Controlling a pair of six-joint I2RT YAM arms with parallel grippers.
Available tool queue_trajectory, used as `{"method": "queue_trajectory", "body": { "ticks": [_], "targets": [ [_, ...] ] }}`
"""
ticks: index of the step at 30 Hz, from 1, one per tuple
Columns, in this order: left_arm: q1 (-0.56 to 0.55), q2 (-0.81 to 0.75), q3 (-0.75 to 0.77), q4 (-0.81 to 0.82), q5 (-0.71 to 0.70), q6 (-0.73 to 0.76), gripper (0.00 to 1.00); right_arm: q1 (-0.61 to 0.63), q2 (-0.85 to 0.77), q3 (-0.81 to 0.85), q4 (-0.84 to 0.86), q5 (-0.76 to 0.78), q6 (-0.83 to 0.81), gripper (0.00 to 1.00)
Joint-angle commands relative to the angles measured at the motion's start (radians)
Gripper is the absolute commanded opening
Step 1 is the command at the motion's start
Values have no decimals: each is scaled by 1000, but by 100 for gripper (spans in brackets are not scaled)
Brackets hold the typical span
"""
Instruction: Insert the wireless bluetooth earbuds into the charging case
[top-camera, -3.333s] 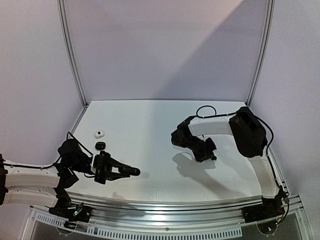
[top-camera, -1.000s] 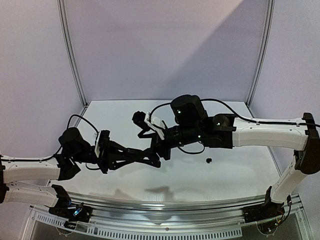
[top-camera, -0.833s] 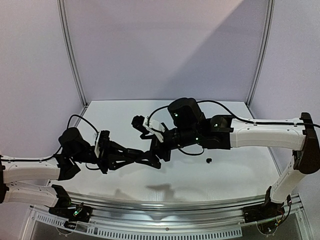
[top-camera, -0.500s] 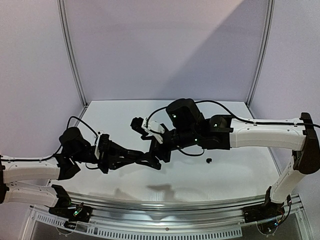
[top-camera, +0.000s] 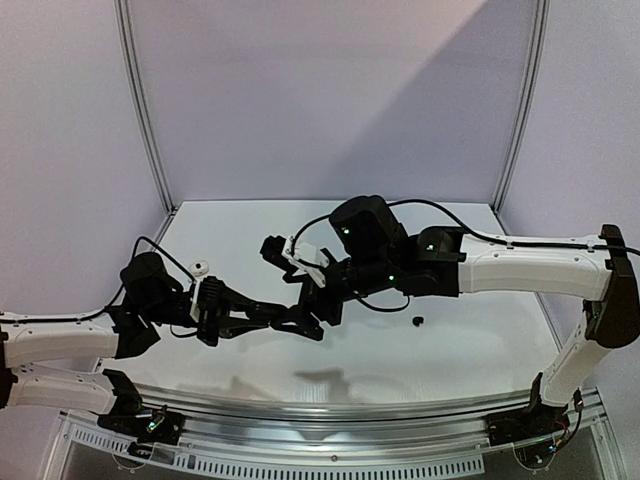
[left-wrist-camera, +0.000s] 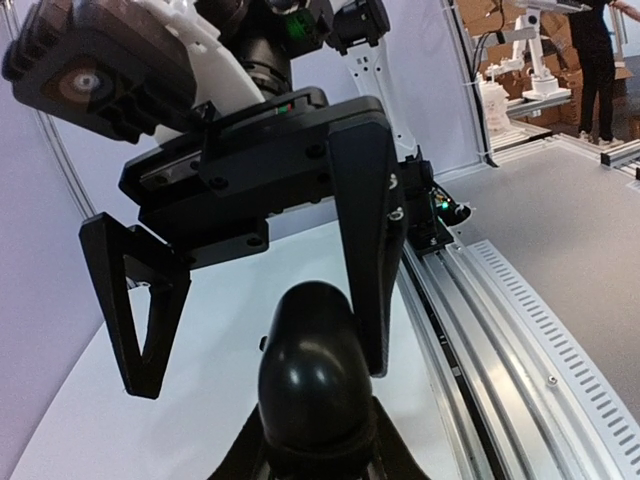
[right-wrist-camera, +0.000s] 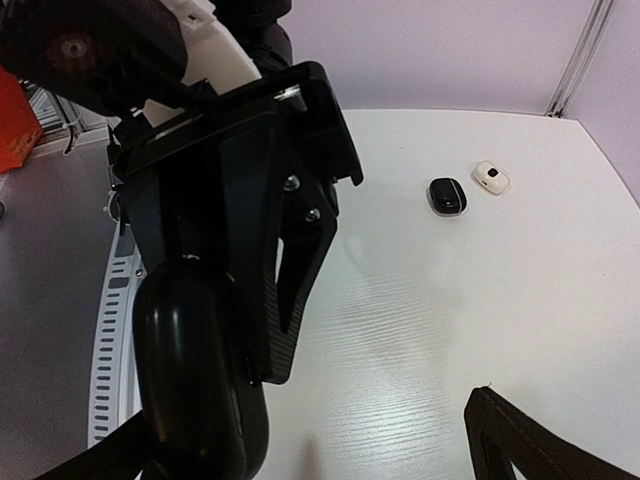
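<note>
Left claw (top-camera: 263, 317): you are gripping a glossy black oval charging case (left-wrist-camera: 310, 385). Right claw (left-wrist-camera: 255, 378): you are holding it wide open and empty, its fingers flanking that case.

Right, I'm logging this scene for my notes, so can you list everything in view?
charging case: one, black, oval, held above the table.
earbud: one, black, tiny, on the table right of centre.
black oval piece: one, black, on the table's left side.
white oval piece: one, white with a dark spot, beside the black oval piece, apart from it.
table: one, white.
frame posts: two, silver, at the back corners.
left fingers: black, shut on the charging case.
right fingers: black, open, one on either side of the charging case.
</note>
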Motion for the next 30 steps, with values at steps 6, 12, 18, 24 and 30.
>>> {"method": "queue_trajectory", "body": {
  "ticks": [6,12,18,24,30],
  "targets": [
    [-14,-12,-4,-89,102,65,0,-44,-22,51,53,45,32,99],
    [-16,-16,-7,-99,103,88,0,-47,-36,45,54,43,45,99],
    [-20,-21,-9,-128,112,144,0,-51,-39,41,60,39,56,99],
    [-29,-31,-19,-161,111,224,0,-56,-43,38,61,23,65,99],
    [-34,-37,-24,-161,103,266,0,-59,-39,23,76,18,78,99]
  ]
}}
